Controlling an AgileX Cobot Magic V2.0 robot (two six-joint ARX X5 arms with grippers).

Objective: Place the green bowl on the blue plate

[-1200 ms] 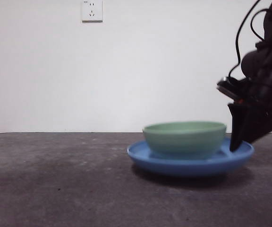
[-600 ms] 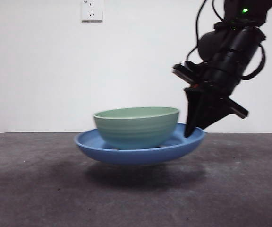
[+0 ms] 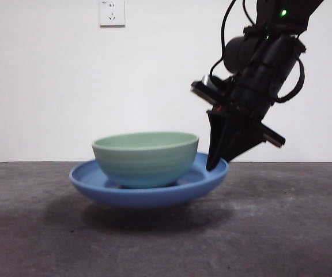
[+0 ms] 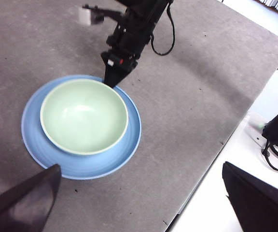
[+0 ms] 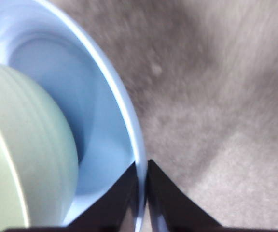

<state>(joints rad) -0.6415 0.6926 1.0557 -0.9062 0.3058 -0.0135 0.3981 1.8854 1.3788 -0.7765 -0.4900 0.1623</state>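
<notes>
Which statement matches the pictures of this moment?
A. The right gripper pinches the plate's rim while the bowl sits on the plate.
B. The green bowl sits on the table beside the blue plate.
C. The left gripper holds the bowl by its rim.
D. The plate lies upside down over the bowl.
A: the right gripper is shut on the rim of the blue plate, and the green bowl sits inside it.

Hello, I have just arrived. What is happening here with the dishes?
The right gripper is clamped on the rim of the wide, glossy blue plate and holds it lifted above the grey table, with a shadow beneath it. The pale green ridged bowl already sits inside the plate and rides along with it. The left gripper waits open, off to the side, holding nothing.
</notes>
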